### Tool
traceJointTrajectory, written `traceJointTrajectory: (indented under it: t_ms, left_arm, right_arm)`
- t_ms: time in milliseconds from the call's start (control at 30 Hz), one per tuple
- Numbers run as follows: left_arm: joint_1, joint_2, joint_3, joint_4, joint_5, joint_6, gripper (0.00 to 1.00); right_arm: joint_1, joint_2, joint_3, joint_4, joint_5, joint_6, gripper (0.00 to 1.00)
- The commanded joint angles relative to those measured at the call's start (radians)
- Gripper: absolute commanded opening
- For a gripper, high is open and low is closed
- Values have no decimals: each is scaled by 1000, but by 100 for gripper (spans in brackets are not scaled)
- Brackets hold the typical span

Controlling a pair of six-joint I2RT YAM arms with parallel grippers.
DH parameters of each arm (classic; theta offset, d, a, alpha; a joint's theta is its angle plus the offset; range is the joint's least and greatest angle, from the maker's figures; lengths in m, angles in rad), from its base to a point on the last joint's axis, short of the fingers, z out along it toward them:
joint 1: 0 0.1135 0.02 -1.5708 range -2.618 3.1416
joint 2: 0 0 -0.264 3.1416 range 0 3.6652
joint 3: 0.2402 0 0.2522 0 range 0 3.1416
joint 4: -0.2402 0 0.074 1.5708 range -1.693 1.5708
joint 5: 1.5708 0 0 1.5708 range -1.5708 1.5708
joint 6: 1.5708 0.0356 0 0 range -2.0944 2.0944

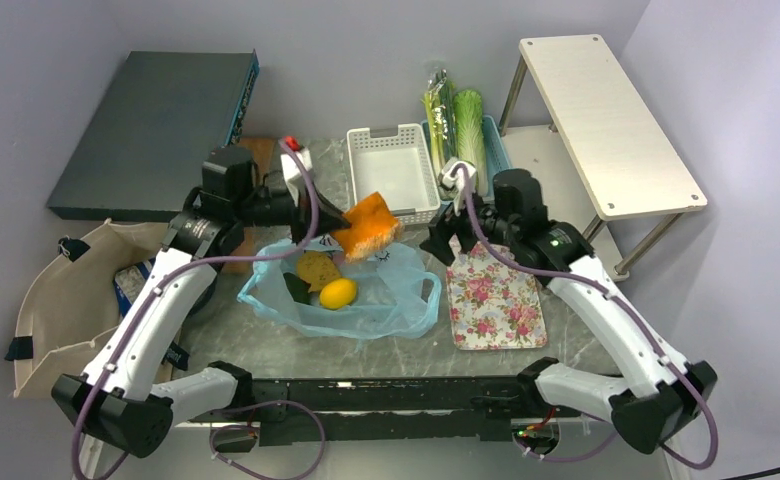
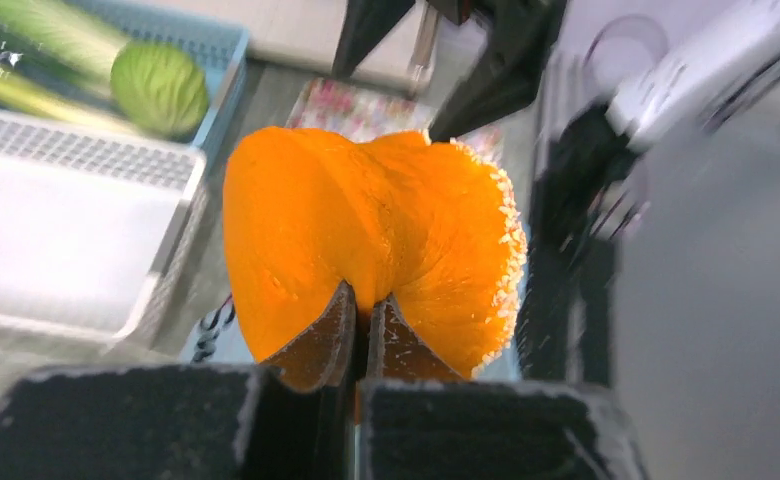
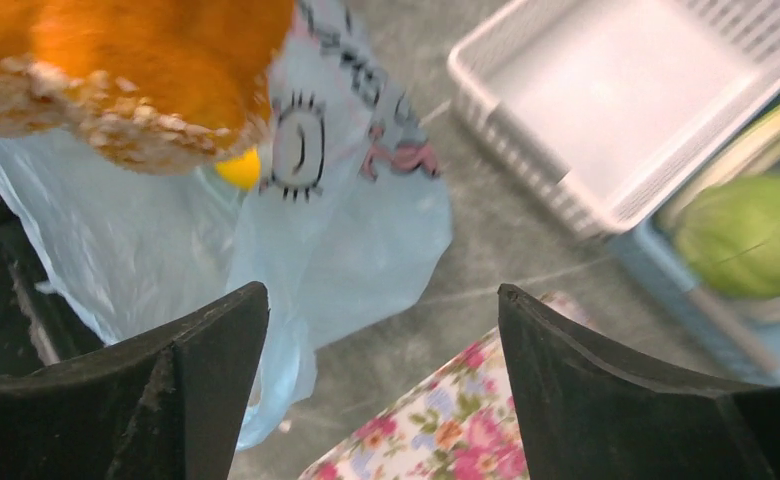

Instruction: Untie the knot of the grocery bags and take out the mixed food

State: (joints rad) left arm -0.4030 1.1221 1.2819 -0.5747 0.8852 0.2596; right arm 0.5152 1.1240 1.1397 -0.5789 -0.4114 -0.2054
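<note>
My left gripper (image 1: 346, 226) (image 2: 366, 305) is shut on the orange doughnut (image 1: 369, 226) (image 2: 366, 230) and holds it above the far rim of the light-blue bag (image 1: 386, 300). The bag lies open on the table, and no knot shows. Inside it are a brown bread slice (image 1: 318, 268), a dark avocado (image 1: 296, 288) and a round yellow fruit (image 1: 338, 293). My right gripper (image 1: 443, 243) (image 3: 381, 290) is open and empty, between the bag (image 3: 356, 230) and the floral tray (image 3: 446, 430). The doughnut (image 3: 116, 60) shows to its upper left.
A white basket (image 1: 393, 170) stands behind the doughnut. A blue basket (image 1: 499, 152) beside it holds green stalks (image 1: 436, 110), napa cabbage (image 1: 469, 125) and a round cabbage (image 2: 161, 88). The beige tote (image 1: 61, 300), holding a blue chip bag (image 1: 131, 285), lies at the left. A white shelf (image 1: 606, 120) is at the right.
</note>
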Motion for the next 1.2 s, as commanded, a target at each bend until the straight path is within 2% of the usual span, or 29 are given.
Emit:
traceJointTrajectory:
  t_ms: [0, 67, 100, 233, 333, 600, 800, 867, 900, 1000, 1033, 1067, 1133, 1167]
  left_arm:
    - [88, 19, -39, 531, 325, -644, 0]
    - [108, 35, -72, 749, 368, -863, 0]
    - [113, 43, -74, 795, 379, -917, 0]
    - [113, 61, -70, 893, 407, -1020, 0]
    - [114, 62, -76, 905, 407, -1044, 0]
    - [113, 70, -78, 905, 406, -1064, 0]
    - [107, 57, -85, 887, 406, -1037, 0]
    - [102, 52, -88, 868, 404, -1022, 0]
    - [101, 49, -93, 865, 402, -1022, 0]
    - [99, 34, -103, 852, 385, -1022, 0]
    - [99, 30, -101, 824, 376, -997, 7]
    - [100, 26, -97, 779, 358, -969, 25]
    - [113, 22, -83, 694, 342, -885, 60]
    - [126, 19, -73, 633, 329, -821, 72]
  right_arm:
    - [1, -111, 111, 116, 9, -39, 88]
    - [2, -146, 107, 145, -36, -56, 90]
    - [1, -162, 101, 163, -58, -58, 90]
    - [34, -202, 88, 257, -56, -24, 91]
    - [82, -201, 110, 294, -43, -18, 92]
    - [279, -153, 160, 281, 25, -153, 93]
    - [336, -117, 177, 328, 85, -187, 91]
    - [347, -104, 179, 355, 131, -194, 83]
    - [358, -98, 179, 360, 157, -203, 76]
    - [374, -79, 186, 364, 278, -220, 40]
    - [375, -71, 194, 361, 336, -212, 24]
    - [376, -66, 203, 353, 366, -199, 15]
    - [366, -54, 243, 296, 395, -173, 2]
    - [351, -49, 262, 256, 389, -154, 0]
